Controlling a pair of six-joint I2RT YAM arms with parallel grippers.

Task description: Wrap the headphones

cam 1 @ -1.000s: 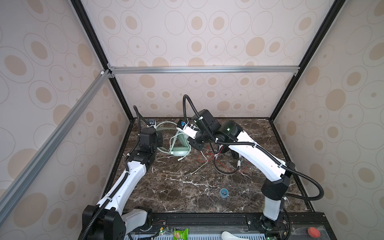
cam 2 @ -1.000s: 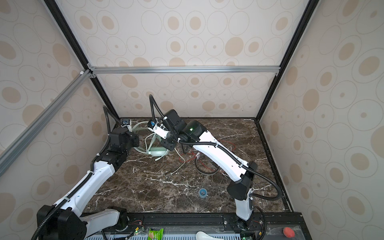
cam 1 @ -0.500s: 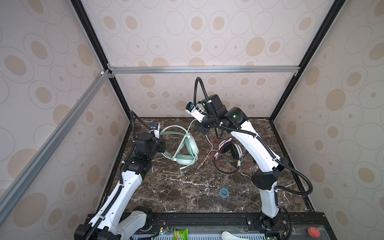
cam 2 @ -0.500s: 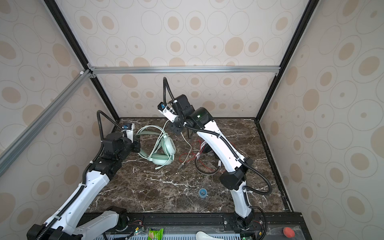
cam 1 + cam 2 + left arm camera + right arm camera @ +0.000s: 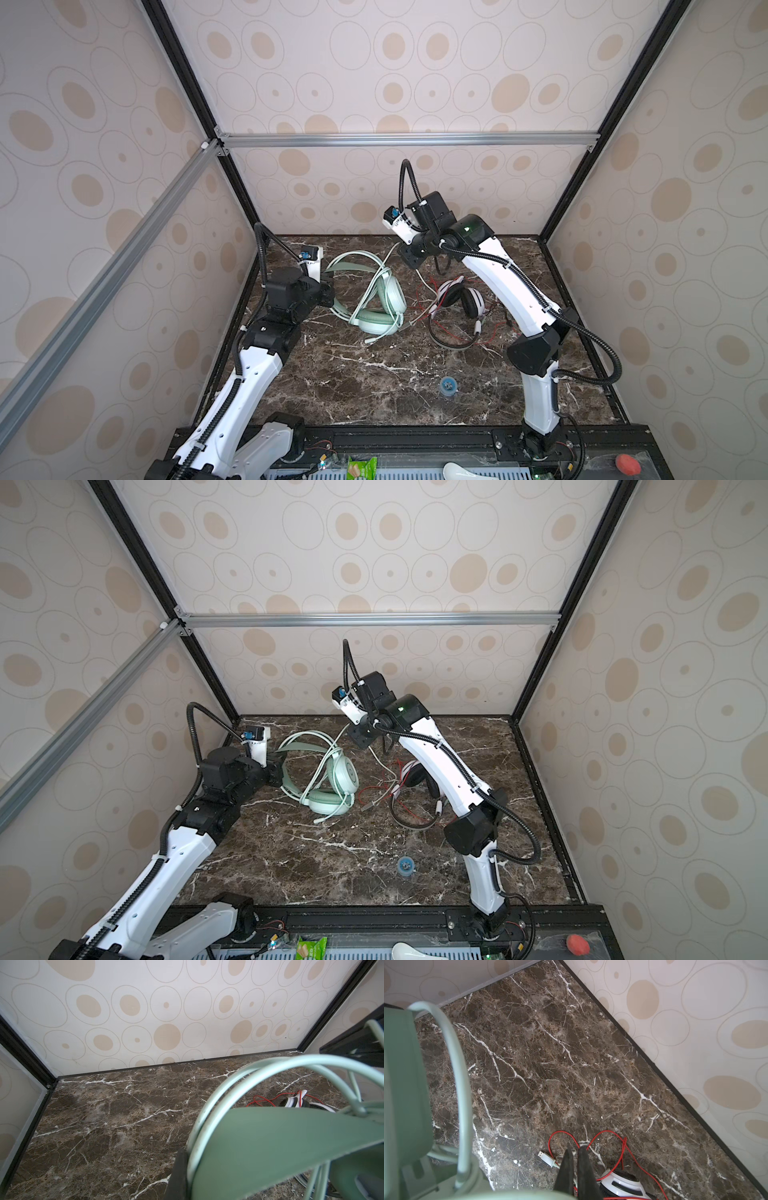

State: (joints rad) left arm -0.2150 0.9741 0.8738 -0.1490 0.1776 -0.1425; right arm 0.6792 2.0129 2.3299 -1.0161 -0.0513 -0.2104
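The mint green headphones (image 5: 386,299) (image 5: 340,777) are held up above the back left of the marble table, headband toward my left arm. My left gripper (image 5: 330,291) (image 5: 282,771) is shut on that headband (image 5: 270,1142); one black finger (image 5: 179,1172) presses against the band and a loop of cord. My right gripper (image 5: 409,262) (image 5: 359,737) (image 5: 574,1148) hangs raised above the table, shut on the pale mint cord, which runs taut from the headset up to it. The cord's USB plug (image 5: 545,1157) rests on the table. The white-and-black headphones (image 5: 461,299) (image 5: 415,779) lie under my right arm amid loose red cord (image 5: 623,1147).
A small blue round thing (image 5: 448,385) (image 5: 406,865) lies near the front of the table. Patterned walls close in the left, back and right sides. A green packet (image 5: 361,469) and a red button (image 5: 627,464) sit on the front rail.
My right gripper has moved from beside the mint headset to a spot farther back and right, drawing the cord along. The left gripper keeps its hold on the headband.
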